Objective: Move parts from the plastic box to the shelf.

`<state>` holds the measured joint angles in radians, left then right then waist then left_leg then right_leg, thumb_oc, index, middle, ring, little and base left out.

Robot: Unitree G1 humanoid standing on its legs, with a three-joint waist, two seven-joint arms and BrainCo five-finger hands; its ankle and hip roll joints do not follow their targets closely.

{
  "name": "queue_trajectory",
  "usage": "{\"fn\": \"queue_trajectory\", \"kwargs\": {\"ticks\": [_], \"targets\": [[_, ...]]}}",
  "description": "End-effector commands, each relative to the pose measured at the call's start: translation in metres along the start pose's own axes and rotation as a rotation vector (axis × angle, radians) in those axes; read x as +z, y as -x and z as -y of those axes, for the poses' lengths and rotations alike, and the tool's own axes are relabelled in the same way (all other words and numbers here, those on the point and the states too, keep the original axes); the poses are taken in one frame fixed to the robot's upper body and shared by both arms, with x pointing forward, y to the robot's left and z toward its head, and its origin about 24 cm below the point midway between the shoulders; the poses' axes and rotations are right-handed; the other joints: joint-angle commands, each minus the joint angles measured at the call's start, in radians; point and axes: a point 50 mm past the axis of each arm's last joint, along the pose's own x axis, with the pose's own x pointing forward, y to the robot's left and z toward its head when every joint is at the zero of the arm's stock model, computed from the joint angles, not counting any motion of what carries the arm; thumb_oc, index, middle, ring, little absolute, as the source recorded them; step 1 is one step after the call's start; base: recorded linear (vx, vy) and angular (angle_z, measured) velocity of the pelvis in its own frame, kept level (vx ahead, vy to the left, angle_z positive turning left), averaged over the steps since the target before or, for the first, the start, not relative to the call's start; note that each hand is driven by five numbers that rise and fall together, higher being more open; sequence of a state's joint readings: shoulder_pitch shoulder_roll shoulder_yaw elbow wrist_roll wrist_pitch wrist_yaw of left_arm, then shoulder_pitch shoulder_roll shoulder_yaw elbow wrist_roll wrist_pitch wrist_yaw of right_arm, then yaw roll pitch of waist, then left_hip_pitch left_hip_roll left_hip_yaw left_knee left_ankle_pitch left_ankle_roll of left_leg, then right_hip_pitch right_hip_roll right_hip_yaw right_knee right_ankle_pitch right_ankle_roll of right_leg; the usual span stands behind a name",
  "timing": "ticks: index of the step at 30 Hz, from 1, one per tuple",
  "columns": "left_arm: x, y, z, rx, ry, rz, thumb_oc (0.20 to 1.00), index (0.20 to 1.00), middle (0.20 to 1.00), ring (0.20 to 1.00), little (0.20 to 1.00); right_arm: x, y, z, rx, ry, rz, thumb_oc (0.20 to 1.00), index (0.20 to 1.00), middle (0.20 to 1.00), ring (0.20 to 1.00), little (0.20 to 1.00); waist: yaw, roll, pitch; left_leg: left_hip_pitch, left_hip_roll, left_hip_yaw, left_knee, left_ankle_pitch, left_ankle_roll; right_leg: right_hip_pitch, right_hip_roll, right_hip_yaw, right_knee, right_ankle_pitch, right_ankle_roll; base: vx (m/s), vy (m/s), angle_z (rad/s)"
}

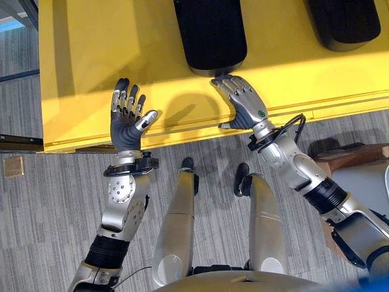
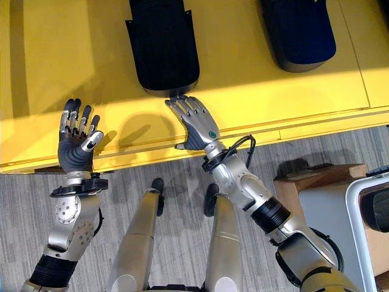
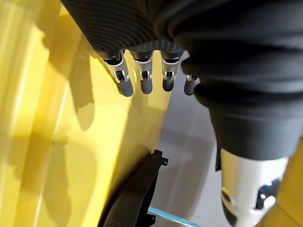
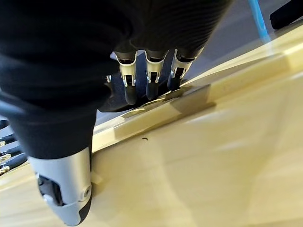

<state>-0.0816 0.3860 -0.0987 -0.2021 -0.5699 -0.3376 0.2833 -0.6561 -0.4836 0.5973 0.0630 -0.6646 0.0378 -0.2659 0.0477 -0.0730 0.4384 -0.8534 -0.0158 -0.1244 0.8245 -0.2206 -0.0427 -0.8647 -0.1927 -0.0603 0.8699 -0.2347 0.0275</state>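
Grey striped carpet point(image 1: 36, 201) runs under the near edge of a broad yellow shelf point(image 1: 85, 48) in the left eye view. On that shelf, just beyond the fingertips of the right hand point(image 1: 246, 106), lies a long black part point(image 1: 209, 33), its rounded near end almost touching them; a second black part point(image 1: 346, 21) lies farther out to that hand's right. The right hand hovers flat, back up, fingers straight and spread over the shelf's front strip, holding nothing. The left hand point(image 1: 126, 121) stands well apart to the left, raised with its dark palm facing the camera, fingers straight and open, empty, over the shelf's front edge.

From the right eye view the same layout shows: the left hand point(image 2: 76, 146) open and upright, the right hand point(image 2: 197, 128) flat with its fingertips just short of the nearer black part point(image 2: 164, 45). Beside the right forearm, on the floor, stand a brown cardboard box point(image 2: 310, 182) and a white-rimmed frame point(image 2: 358, 213).

Along the left wrist view, straight dark-tipped fingers point(image 3: 125, 82) hang free over the yellow surface point(image 3: 42, 142), gripping nothing; a black part's edge point(image 3: 137, 189) shows past them.

Along the right wrist view, straight fingers point(image 4: 129, 90) reach to the black part point(image 4: 113, 97) at the shelf's raised lip point(image 4: 156, 113), the thumb point(image 4: 64, 189) lying apart and empty.
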Motion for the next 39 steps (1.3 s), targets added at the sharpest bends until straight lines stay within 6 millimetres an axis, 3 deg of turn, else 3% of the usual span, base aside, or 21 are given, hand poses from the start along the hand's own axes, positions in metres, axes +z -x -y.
{"fn": "queue_trajectory", "kwargs": {"ticks": [1, 5, 6, 7, 8, 11, 12, 13, 18, 19, 24, 26, 27, 28, 30, 35, 39], "targets": [[-0.015, 0.023, -0.014, 0.023, -0.03, -0.138, 1.0, 1.0, 1.0, 1.0, 1.0, 0.006, -0.037, 0.024, -0.06, -0.094, -0.008, 1.0, 1.0, 1.0, 1.0, 1.0, 0.036, -0.015, -0.01, -0.029, -0.002, 0.011, -0.028, 0.011, 0.038, 0.035, -0.024, 0.024, -0.034, 0.002, 0.006, 0.0, 0.0, 0.0], [-0.016, 0.024, -0.016, 0.018, -0.037, -0.15, 1.0, 1.0, 1.0, 1.0, 1.0, 0.005, -0.039, 0.026, -0.044, -0.115, -0.008, 1.0, 1.0, 1.0, 1.0, 1.0, 0.04, -0.017, -0.012, -0.027, -0.003, 0.012, -0.029, 0.011, 0.038, 0.036, -0.024, 0.024, -0.033, 0.002, 0.006, 0.03, -0.007, -0.04], [-0.016, 0.025, -0.017, 0.014, -0.039, -0.158, 1.0, 1.0, 1.0, 1.0, 1.0, 0.004, -0.04, 0.028, -0.034, -0.117, -0.007, 1.0, 1.0, 1.0, 1.0, 1.0, 0.042, -0.019, -0.018, -0.015, -0.003, 0.009, -0.028, -0.013, 0.036, 0.045, -0.023, 0.026, -0.029, -0.019, 0.01, 0.01, -0.015, -0.03], [-0.016, 0.025, -0.017, 0.008, -0.04, -0.157, 1.0, 1.0, 1.0, 1.0, 1.0, 0.004, -0.041, 0.029, -0.031, -0.122, -0.005, 1.0, 1.0, 1.0, 1.0, 1.0, 0.043, -0.018, -0.011, -0.025, -0.002, 0.012, -0.029, 0.009, 0.038, 0.036, -0.025, 0.024, -0.032, 0.001, 0.005, 0.1, -0.027, 0.0], [-0.016, 0.025, -0.018, 0.004, -0.045, -0.167, 1.0, 1.0, 1.0, 1.0, 1.0, 0.004, -0.043, 0.031, -0.019, -0.128, -0.004, 1.0, 1.0, 1.0, 1.0, 1.0, 0.045, -0.02, -0.018, -0.013, -0.002, 0.01, -0.025, -0.018, 0.036, 0.047, -0.023, 0.026, -0.027, -0.022, 0.01, 0.01, -0.009, 0.03], [-0.017, 0.026, -0.019, -0.005, -0.047, -0.178, 1.0, 1.0, 1.0, 1.0, 1.0, 0.002, -0.048, 0.037, -0.012, -0.132, -0.007, 1.0, 1.0, 1.0, 1.0, 1.0, 0.05, -0.02, -0.021, -0.013, -0.004, 0.011, -0.027, -0.017, 0.036, 0.047, -0.023, 0.026, -0.028, -0.022, 0.01, 0.0, -0.006, 0.05], [-0.017, 0.026, -0.02, -0.01, -0.044, -0.182, 1.0, 1.0, 1.0, 1.0, 1.0, 0.001, -0.051, 0.043, -0.03, -0.125, -0.006, 1.0, 1.0, 1.0, 1.0, 1.0, 0.053, -0.02, -0.018, -0.025, -0.005, 0.012, -0.034, 0.012, 0.038, 0.036, -0.025, 0.023, -0.033, 0.002, 0.005, 0.0, 0.0, 0.0], [-0.017, 0.026, -0.02, -0.01, -0.044, -0.183, 1.0, 1.0, 1.0, 1.0, 1.0, 0.001, -0.051, 0.043, -0.029, -0.126, -0.006, 1.0, 1.0, 1.0, 1.0, 1.0, 0.052, -0.021, -0.023, -0.013, -0.004, 0.01, -0.032, -0.012, 0.036, 0.046, -0.023, 0.025, -0.03, -0.018, 0.009, 0.0, 0.0, 0.0], [-0.017, 0.027, -0.021, -0.005, -0.039, -0.183, 1.0, 1.0, 1.0, 1.0, 1.0, 0.004, -0.048, 0.052, -0.086, -0.164, 0.018, 1.0, 1.0, 1.0, 1.0, 1.0, 0.054, -0.021, -0.023, -0.012, -0.006, 0.009, -0.037, -0.009, 0.036, 0.047, -0.023, 0.025, -0.034, -0.016, 0.011, 0.0, 0.0, 0.0], [-0.017, 0.026, -0.02, -0.002, -0.042, -0.177, 1.0, 1.0, 1.0, 1.0, 1.0, 0.009, -0.042, 0.056, -0.115, -0.201, 0.054, 1.0, 1.0, 1.0, 1.0, 1.0, 0.049, -0.021, -0.018, -0.024, -0.005, 0.012, -0.042, 0.018, 0.039, 0.038, -0.024, 0.023, -0.04, 0.006, 0.007, -0.07, 0.012, 0.0], [-0.017, 0.025, -0.02, 0.014, -0.049, -0.168, 1.0, 1.0, 1.0, 1.0, 1.0, 0.015, -0.019, 0.053, -0.134, -0.317, 0.097, 1.0, 1.0, 1.0, 1.0, 1.0, 0.034, -0.028, -0.021, -0.009, -0.001, 0.013, -0.046, -0.003, 0.036, 0.051, -0.024, 0.024, -0.042, -0.015, 0.012, 0.04, -0.004, 0.02], [-0.017, 0.025, -0.018, 0.016, -0.058, -0.161, 1.0, 1.0, 1.0, 1.0, 1.0, 0.016, 0.003, 0.041, -0.115, -0.41, 0.083, 1.0, 1.0, 1.0, 1.0, 1.0, 0.023, -0.028, -0.018, -0.014, 0.0, 0.015, -0.054, 0.025, 0.039, 0.047, -0.026, 0.022, -0.05, 0.009, 0.009, -0.03, 0.008, 0.04], [-0.017, 0.024, -0.018, 0.016, -0.061, -0.157, 1.0, 1.0, 1.0, 1.0, 1.0, 0.017, 0.008, 0.038, -0.105, -0.414, 0.085, 1.0, 1.0, 1.0, 1.0, 1.0, 0.017, -0.03, -0.023, 0.001, 0.001, 0.013, -0.058, 0.002, 0.036, 0.06, -0.023, 0.025, -0.05, -0.012, 0.014, 0.02, -0.001, 0.06], [-0.018, 0.024, -0.016, 0.016, -0.069, -0.149, 1.0, 1.0, 1.0, 1.0, 1.0, 0.017, 0.029, 0.025, -0.078, -0.491, 0.059, 1.0, 1.0, 1.0, 1.0, 1.0, 0.003, -0.03, -0.028, 0.02, 0.005, 0.013, -0.083, 0.013, 0.033, 0.079, -0.022, 0.024, -0.073, -0.005, 0.018, 0.02, 0.0, 0.05], [-0.017, 0.024, -0.016, 0.011, -0.075, -0.141, 1.0, 1.0, 1.0, 1.0, 1.0, 0.018, 0.042, 0.016, -0.035, -0.514, 0.057, 1.0, 1.0, 1.0, 1.0, 1.0, -0.008, -0.027, -0.031, 0.035, 0.011, 0.017, -0.125, 0.054, 0.031, 0.093, -0.02, 0.018, -0.114, 0.032, 0.019, -0.06, 0.001, 0.0], [-0.02, 0.023, -0.014, -0.009, -0.08, -0.144, 1.0, 1.0, 1.0, 1.0, 1.0, 0.019, 0.054, 0.007, 0.023, -0.529, 0.054, 1.0, 1.0, 1.0, 1.0, 1.0, -0.022, -0.023, -0.042, 0.107, 0.021, 0.024, -0.216, 0.093, 0.022, 0.171, -0.007, 0.003, -0.215, 0.068, 0.029, 0.04, -0.024, -0.06], [-0.022, 0.021, -0.013, -0.023, -0.074, -0.148, 1.0, 1.0, 1.0, 1.0, 1.0, 0.02, 0.06, 0.001, 0.068, -0.531, 0.058, 1.0, 1.0, 1.0, 1.0, 1.0, -0.046, -0.015, -0.063, 0.223, 0.035, 0.033, -0.369, 0.15, 0.016, 0.281, 0.016, -0.012, -0.378, 0.123, 0.049, 0.05, -0.022, -0.16]]}}
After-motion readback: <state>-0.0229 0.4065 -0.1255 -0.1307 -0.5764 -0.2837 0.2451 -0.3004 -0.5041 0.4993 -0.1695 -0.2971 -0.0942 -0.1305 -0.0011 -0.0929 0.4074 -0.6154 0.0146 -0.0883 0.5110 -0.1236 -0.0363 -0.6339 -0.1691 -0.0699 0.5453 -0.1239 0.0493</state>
